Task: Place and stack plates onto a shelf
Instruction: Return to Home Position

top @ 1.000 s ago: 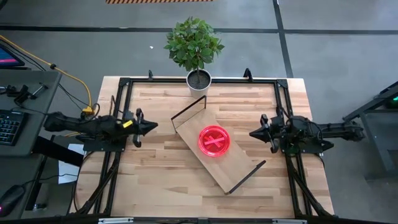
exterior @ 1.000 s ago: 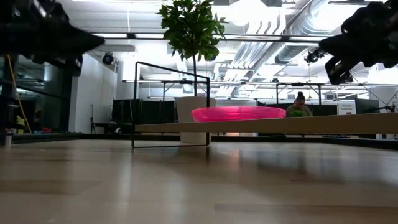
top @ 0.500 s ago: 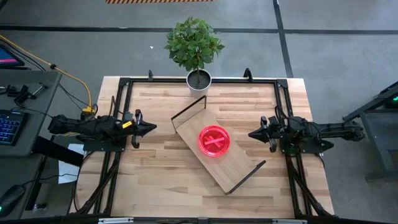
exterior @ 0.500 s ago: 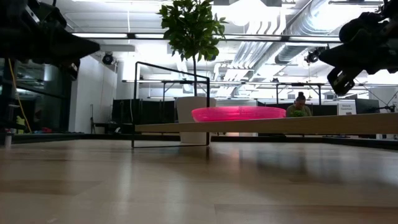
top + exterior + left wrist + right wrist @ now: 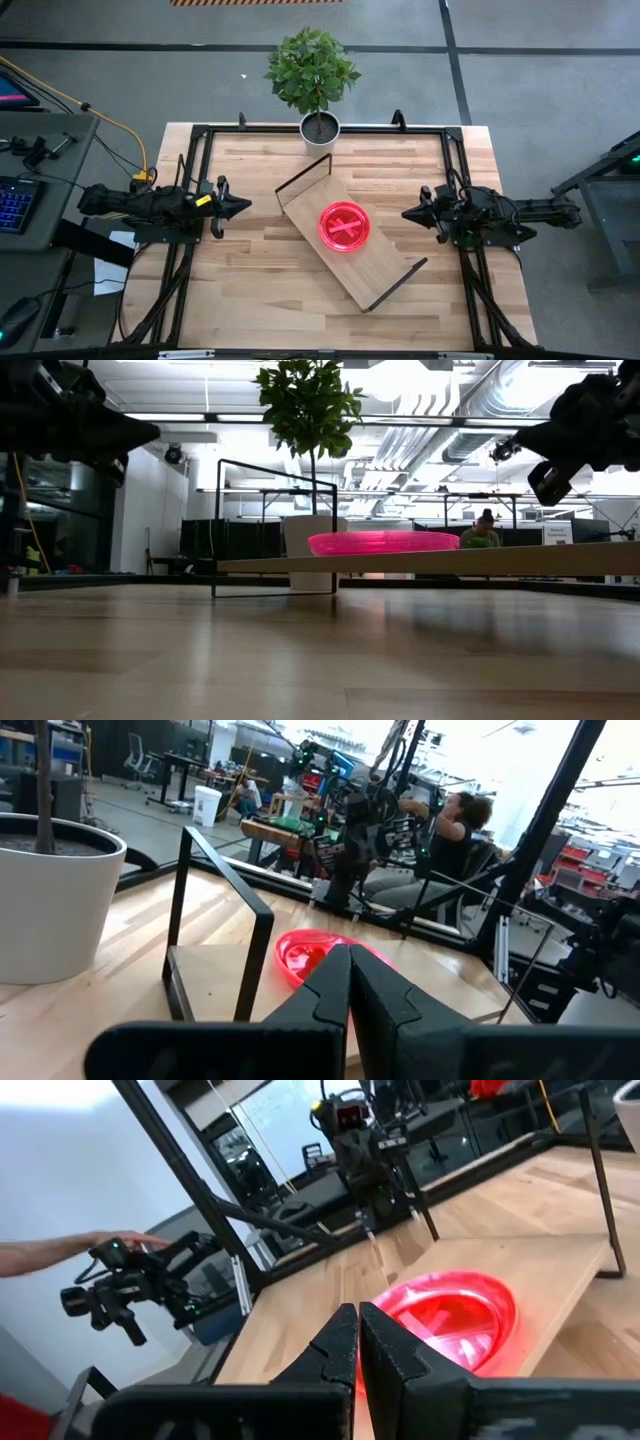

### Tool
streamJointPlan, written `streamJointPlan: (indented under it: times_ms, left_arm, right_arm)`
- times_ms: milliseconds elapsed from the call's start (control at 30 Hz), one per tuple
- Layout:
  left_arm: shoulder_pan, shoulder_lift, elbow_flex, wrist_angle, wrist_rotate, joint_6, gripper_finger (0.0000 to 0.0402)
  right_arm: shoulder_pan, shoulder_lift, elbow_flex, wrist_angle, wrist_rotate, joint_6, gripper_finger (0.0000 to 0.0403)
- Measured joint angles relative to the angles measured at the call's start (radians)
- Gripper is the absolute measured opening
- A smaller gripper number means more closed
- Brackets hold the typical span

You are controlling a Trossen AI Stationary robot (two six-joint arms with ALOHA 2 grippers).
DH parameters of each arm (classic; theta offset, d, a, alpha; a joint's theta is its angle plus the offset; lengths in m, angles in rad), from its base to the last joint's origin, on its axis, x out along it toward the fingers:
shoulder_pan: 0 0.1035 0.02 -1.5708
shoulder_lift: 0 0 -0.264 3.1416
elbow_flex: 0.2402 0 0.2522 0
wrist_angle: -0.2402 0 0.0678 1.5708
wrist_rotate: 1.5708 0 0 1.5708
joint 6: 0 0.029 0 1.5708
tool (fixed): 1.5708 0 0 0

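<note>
Arms sit a hair further back now, left gripper and right gripper closed on nothing, plates stacked on the shelf mid-frame, only homing left.

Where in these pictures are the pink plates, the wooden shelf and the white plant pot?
pink plates [image 5: 343, 226]: high view, centre of the uppermost plate, where its ridges cross.
shelf [image 5: 386, 266]: high view, bare wood of the board beside the plates.
plant pot [image 5: 55, 910]: left wrist view, white outer wall.
</note>
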Motion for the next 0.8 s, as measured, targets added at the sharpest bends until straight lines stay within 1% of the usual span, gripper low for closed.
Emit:
streamJointPlan:
  times_ms: [167,800]
  left_arm:
    - [-0.008,0.02,0.0,-0.005,0.0,0.0,0.0]
    - [-0.008,0.02,0.0,-0.002,0.0,0.0,0.0]
  right_arm:
    - [0.0,0.003,0.0,-0.006,0.0,-0.001,0.0]
    - [0.0,0.004,0.0,-0.006,0.001,0.003,0.0]
